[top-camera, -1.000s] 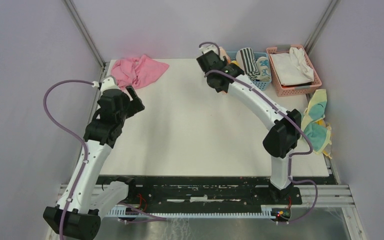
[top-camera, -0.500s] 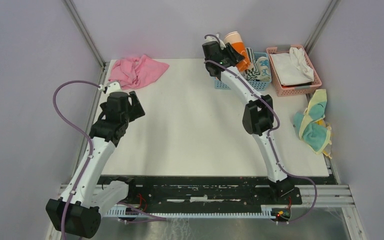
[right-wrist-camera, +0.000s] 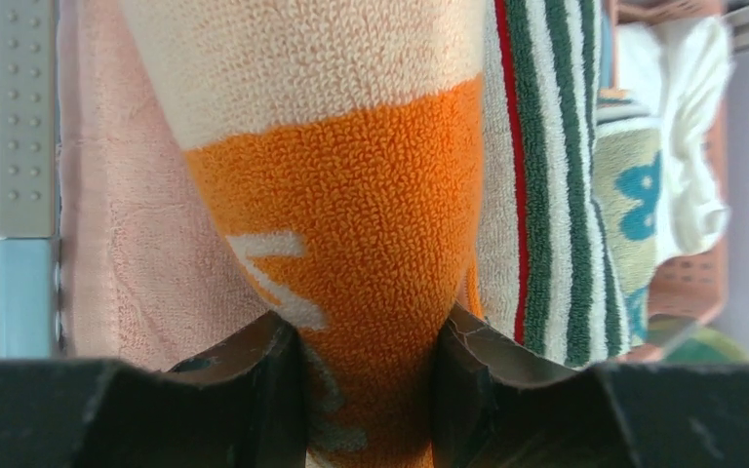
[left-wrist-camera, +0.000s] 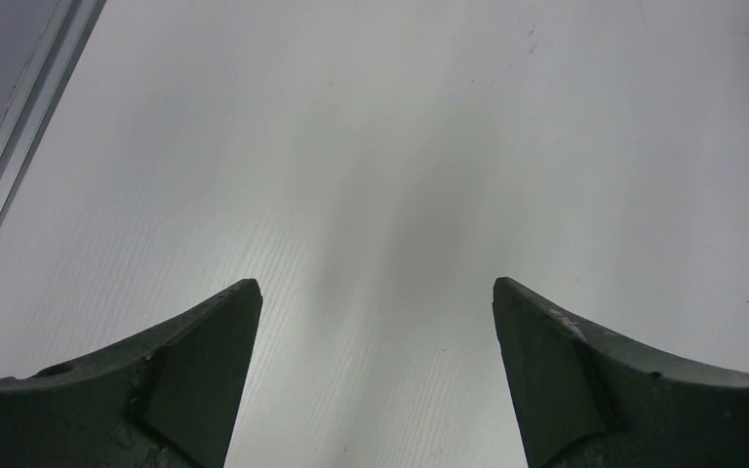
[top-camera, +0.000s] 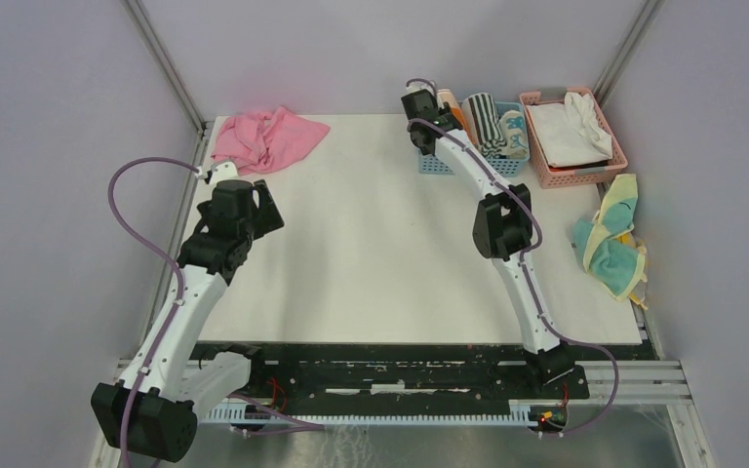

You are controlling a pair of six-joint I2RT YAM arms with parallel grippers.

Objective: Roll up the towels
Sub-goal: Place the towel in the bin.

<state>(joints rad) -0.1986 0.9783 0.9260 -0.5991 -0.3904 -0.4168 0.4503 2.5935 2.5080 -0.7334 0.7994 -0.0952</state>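
Observation:
My right gripper (right-wrist-camera: 366, 331) is shut on a rolled orange towel (right-wrist-camera: 351, 224) with white lettering and a cream end. It holds the roll in the left part of the blue basket (top-camera: 433, 165) at the table's back. Beside it stand a striped roll (right-wrist-camera: 536, 195) and a pale roll with teal prints (right-wrist-camera: 634, 185); a peach towel (right-wrist-camera: 127, 224) lies to its left. A loose pink towel (top-camera: 268, 136) lies at the back left. Teal-and-yellow towels (top-camera: 612, 244) hang at the right edge. My left gripper (left-wrist-camera: 375, 292) stands open over bare table, holding nothing.
A pink basket (top-camera: 605, 161) holding white cloth (top-camera: 571, 127) stands right of the blue basket. The white table (top-camera: 371, 244) is bounded by a metal frame rail (left-wrist-camera: 19, 136) on the left. Grey walls close in on three sides.
The right arm stretched toward the back, carried the orange roll over the blue basket and lowered it in. The left arm shifted slightly and stayed open.

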